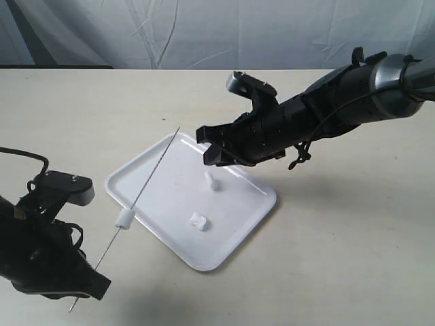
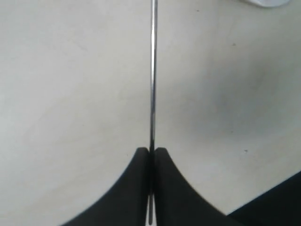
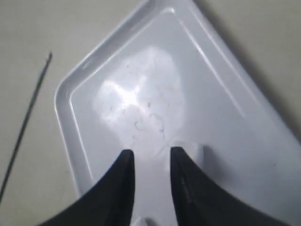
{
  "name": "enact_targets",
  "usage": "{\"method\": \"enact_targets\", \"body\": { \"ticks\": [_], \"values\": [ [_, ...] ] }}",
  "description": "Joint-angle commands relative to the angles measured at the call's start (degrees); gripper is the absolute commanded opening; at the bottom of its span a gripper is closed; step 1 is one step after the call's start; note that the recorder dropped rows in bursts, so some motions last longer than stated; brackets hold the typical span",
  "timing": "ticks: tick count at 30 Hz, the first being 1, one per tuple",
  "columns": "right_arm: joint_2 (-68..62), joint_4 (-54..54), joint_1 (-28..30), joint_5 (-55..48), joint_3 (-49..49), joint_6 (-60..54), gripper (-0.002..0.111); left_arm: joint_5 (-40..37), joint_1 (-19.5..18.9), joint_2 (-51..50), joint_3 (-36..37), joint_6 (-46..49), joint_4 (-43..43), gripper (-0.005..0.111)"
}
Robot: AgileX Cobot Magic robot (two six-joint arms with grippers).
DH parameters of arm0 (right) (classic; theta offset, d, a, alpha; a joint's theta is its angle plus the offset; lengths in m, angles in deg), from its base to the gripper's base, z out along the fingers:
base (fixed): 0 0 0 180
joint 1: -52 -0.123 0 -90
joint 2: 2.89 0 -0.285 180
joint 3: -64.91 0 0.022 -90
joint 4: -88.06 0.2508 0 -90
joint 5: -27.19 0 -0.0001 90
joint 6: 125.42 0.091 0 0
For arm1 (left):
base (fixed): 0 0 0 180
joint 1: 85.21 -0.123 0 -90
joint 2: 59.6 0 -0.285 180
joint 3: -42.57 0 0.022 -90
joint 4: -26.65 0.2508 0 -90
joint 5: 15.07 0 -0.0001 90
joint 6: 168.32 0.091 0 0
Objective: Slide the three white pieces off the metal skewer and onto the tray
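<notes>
The metal skewer (image 1: 153, 171) slants from my left gripper at the lower left up over the tray's (image 1: 241, 224) left edge. One white piece (image 1: 124, 219) is still threaded on it, just outside the tray rim. Two more white pieces lie on the tray, one upright (image 1: 213, 180) and one flat (image 1: 198, 221). My left gripper (image 1: 95, 277) is shut on the skewer's lower end; in the left wrist view the skewer (image 2: 152, 84) runs straight out from the closed gripper (image 2: 152, 151). My right gripper (image 1: 206, 145) hovers open over the tray's far side, with nothing between its fingers (image 3: 126, 162).
The tray (image 3: 70, 141) fills most of the right wrist view, with the skewer's tip end (image 3: 28, 113) beyond its rim. A pale tabletop (image 1: 353, 238) surrounds the tray. A draped light cloth (image 1: 204, 30) closes the back.
</notes>
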Motion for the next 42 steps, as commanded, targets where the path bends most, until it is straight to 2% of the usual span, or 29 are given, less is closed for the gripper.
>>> {"method": "enact_targets", "body": {
  "ticks": [1,3,7,9,14,18,23,32,42],
  "values": [
    [-1.4,-0.8,0.1,-4.0,0.2,1.4,0.030,-0.4,0.2,-0.6,-3.1,-0.7,-1.0,0.000],
    [-1.5,-0.8,0.1,-5.7,0.2,1.4,0.030,-0.2,0.2,-1.1,-4.5,-0.7,-1.0,0.000],
    [-1.5,-0.5,0.1,-16.4,0.2,-3.2,0.030,2.1,0.2,-2.6,-7.8,-0.7,-1.3,0.000],
    [-1.5,0.6,0.1,-20.9,0.2,-6.6,0.030,0.2,0.2,-2.9,-9.2,0.6,-2.1,0.000],
    [-1.5,10.6,0.1,-31.9,0.2,-15.2,0.030,-2.6,0.2,-2.9,-10.6,3.4,-7.8,0.000],
    [-1.5,13.8,0.1,-32.5,0.2,-15.4,0.030,-2.8,0.2,-2.9,-10.6,3.7,-10.2,0.000],
    [-1.5,17.5,0.1,-32.6,0.2,-16.0,0.030,-3.1,0.2,-2.9,-10.6,9.4,-17.5,0.000],
    [-1.5,17.6,0.1,-32.4,0.2,-16.0,0.026,1.5,0.2,-2.9,-10.6,6.0,-13.7,0.000],
    [-1.5,17.6,0.1,-32.1,0.2,-16.0,0.026,1.9,0.2,-2.9,-10.6,5.6,-13.2,0.000]
  ]
}}
